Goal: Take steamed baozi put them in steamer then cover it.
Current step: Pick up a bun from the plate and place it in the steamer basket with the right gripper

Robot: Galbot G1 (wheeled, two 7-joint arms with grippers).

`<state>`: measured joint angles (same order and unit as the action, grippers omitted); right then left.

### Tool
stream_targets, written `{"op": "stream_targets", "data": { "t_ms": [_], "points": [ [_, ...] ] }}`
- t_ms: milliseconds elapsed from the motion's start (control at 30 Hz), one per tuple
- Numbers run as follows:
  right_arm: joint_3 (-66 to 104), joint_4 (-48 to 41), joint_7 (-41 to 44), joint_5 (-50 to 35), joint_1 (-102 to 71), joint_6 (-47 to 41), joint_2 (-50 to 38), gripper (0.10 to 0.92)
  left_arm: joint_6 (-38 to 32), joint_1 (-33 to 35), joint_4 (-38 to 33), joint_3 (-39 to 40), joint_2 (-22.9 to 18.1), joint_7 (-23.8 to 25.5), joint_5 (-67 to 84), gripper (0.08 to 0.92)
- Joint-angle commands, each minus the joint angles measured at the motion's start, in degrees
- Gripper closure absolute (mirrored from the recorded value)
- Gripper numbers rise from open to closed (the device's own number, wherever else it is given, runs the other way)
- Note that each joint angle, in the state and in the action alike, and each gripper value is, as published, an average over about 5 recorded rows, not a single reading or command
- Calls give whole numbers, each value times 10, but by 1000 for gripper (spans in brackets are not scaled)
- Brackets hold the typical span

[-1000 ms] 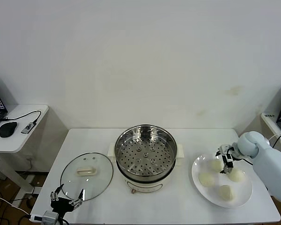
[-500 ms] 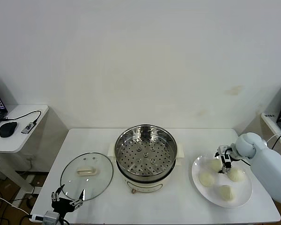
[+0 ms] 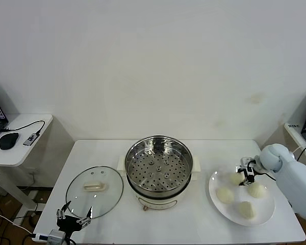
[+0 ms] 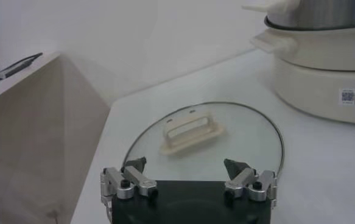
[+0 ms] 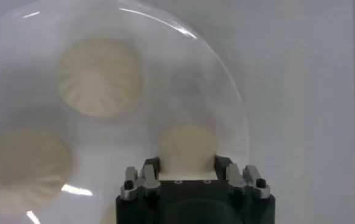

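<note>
Several cream-white baozi lie on a white plate at the right. My right gripper is low over the plate's far side, shut on one baozi. In the right wrist view that baozi fills the gap of the right gripper, with a finger against each side. The steamer stands mid-table with its perforated basket bare. The glass cover lies flat to its left. My left gripper hangs open just off the cover's near rim; in the left wrist view the left gripper holds nothing and faces the cover.
Three more baozi sit farther along the plate. The pot base rises beside the cover. A low side table with a mouse and cable stands at the left, past the table edge.
My right gripper's fingers have closed onto the baozi at the plate's far side and shifted slightly. The left arm, the cover and the steamer have not moved.
</note>
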<state>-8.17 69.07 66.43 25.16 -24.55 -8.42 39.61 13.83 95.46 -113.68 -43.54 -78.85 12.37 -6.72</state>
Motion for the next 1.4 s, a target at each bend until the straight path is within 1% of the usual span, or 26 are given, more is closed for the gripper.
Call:
{"op": "stream_targets", "data": {
  "t_ms": [33, 167, 233, 333, 467, 533, 600, 667, 733, 800, 900, 1000, 1133, 1400],
  "points": [
    [-37, 48, 18, -84, 54, -25, -54, 495, 1, -2, -3, 1, 0, -3, 0, 177],
    [-128, 80, 45, -162, 172, -40, -77, 499, 5, -1, -9, 0, 0, -5, -1, 177],
    [-200, 84, 58, -208, 262, -47, -68, 499, 9, 0, -13, -1, 1, -6, -1, 177],
    [-295, 69, 77, -268, 391, -49, -22, 499, 15, 2, -19, -5, 2, -10, -3, 177],
    [-369, 7, 101, -311, 502, -24, 78, 499, 18, 5, -28, -12, -2, -15, -7, 177],
    [-386, -38, 116, -324, 537, 16, 130, 499, 19, 7, -33, -16, -4, -18, -7, 177],
    [-393, -99, 133, -338, 557, 96, 189, 499, 20, 10, -36, -18, -7, -20, -6, 177],
    [-394, -161, 151, -347, 568, 198, 249, 499, 20, 12, -36, -18, -8, -22, -5, 177],
    [-395, -210, 166, -338, 573, 289, 301, 499, 20, 16, -36, -18, -9, -23, -6, 177],
    [-398, -232, 174, -315, 577, 369, 336, 500, 20, 20, -36, -20, -11, -25, -7, 177],
    [-400, -223, 167, -268, 571, 478, 357, 502, 20, 24, -38, -26, -17, -28, -8, 177],
    [-404, -191, 148, -235, 555, 546, 356, 500, 22, 25, -44, -38, -28, -28, -7, 177],
    [-421, -171, 133, -223, 543, 559, 357, 499, 26, 22, -48, -52, -42, -27, -5, 177],
    [-438, -138, 132, -158, 519, 559, 364, 499, 26, 20, -54, -52, -45, -28, -6, 177]
  ]
}}
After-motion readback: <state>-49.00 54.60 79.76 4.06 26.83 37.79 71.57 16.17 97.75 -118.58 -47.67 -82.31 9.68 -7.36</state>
